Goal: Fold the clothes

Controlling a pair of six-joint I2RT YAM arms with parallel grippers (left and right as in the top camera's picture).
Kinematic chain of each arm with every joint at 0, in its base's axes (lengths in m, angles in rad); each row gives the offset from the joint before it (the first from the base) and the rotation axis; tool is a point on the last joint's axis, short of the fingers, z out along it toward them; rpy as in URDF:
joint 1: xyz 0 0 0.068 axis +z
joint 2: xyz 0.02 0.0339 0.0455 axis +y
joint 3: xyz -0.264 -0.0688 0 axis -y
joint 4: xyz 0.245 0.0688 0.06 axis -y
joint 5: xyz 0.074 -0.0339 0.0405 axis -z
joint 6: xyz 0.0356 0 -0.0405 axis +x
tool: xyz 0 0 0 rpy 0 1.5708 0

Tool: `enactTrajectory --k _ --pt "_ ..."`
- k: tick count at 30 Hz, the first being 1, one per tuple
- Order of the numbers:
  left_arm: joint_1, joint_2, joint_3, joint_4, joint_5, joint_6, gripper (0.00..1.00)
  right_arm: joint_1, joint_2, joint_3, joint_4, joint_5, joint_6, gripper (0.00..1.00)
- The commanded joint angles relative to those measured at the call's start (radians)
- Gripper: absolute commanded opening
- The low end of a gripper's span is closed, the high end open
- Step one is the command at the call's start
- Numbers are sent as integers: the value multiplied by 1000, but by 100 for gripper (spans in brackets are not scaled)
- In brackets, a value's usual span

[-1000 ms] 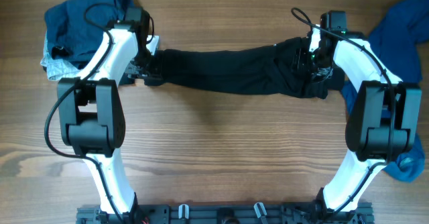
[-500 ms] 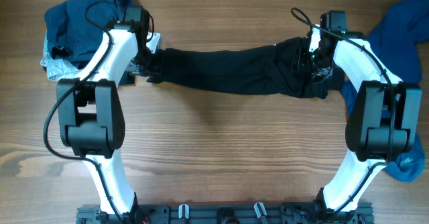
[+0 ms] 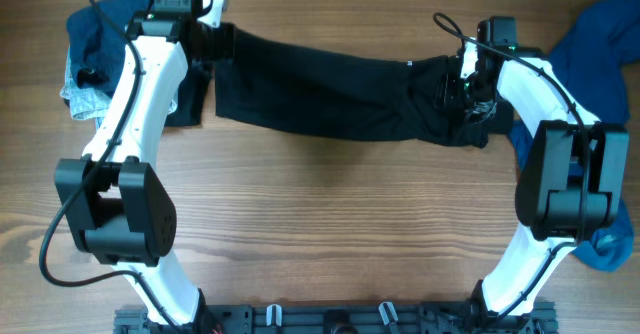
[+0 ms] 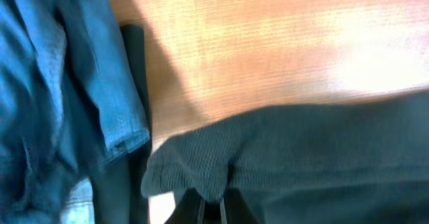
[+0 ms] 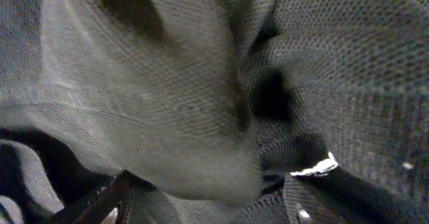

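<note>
A black garment [image 3: 320,94] lies stretched across the back of the table between both arms. My left gripper [image 3: 220,42] is at the garment's far left corner, shut on a fold of it. In the left wrist view that fold [image 4: 201,174] bunches over my left gripper [image 4: 211,207], lifted off the wood. My right gripper [image 3: 462,94] rests on the garment's bunched right end. In the right wrist view black mesh cloth [image 5: 167,83] fills the picture and mounds between the wide-apart fingers of my right gripper [image 5: 208,210]. A white label [image 5: 315,167] shows there.
A heap of blue clothes [image 3: 105,34] lies at the back left, close beside the left gripper, seen as blue cloth [image 4: 53,83] in the left wrist view. Another blue garment [image 3: 600,44] sits at the back right, with more blue cloth [image 3: 605,249] by the right arm's base.
My left gripper shut on the black garment's left end and carried it toward the back of the table, spreading that end wider. The right arm has not moved.
</note>
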Motion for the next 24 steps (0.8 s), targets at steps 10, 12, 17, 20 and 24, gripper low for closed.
enactTrajectory --k 10,12,17,20,24 --pt "3 184 10 117 3 6 6 2 17 -7 -7 -19 -16 73" --pt "3 188 10 96 3 5 5 2 17 -7 -7 -19 -19 73" --pt "1 187 10 -24 3 5 5 2 17 -7 -5 -19 -19 73" --pt "-3 187 6 -65 3 6 6 2 17 -7 -1 -19 -18 73" --pt "-3 187 1 -80 -3 6 28 2 17 -5 -11 -29 -18 81"
